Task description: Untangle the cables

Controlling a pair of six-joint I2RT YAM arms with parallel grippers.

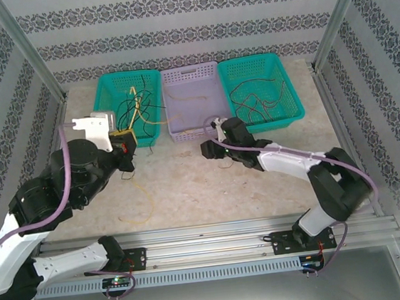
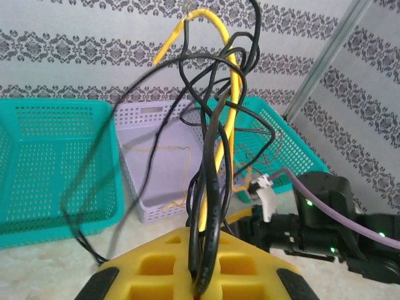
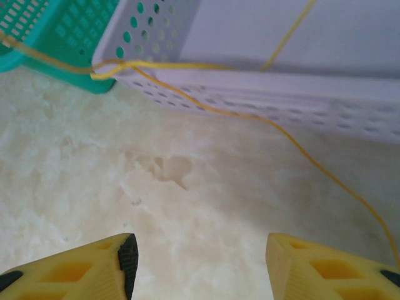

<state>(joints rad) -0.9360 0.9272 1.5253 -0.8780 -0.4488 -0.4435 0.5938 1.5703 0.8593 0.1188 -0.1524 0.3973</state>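
My left gripper [image 2: 200, 275] is shut on a bunch of black and yellow cables [image 2: 215, 156] that rise tangled from between its yellow fingers. From above, the left gripper [image 1: 124, 140] hangs at the front of the left teal basket, and the cables [image 1: 138, 110] loop over that basket. A thin yellow wire [image 3: 294, 147] runs from the lilac basket's rim down across the table. My right gripper [image 3: 200, 262] is open over bare table with nothing between its fingers. Seen from above, the right gripper [image 1: 209, 149] sits just in front of the lilac basket.
Three baskets stand in a row at the back: left teal basket [image 1: 108, 88], lilac basket [image 1: 194, 132], and right teal basket [image 1: 292, 104] holding dark loose wires [image 1: 256, 101]. A yellow wire [image 1: 146, 198] trails over the table toward the near edge.
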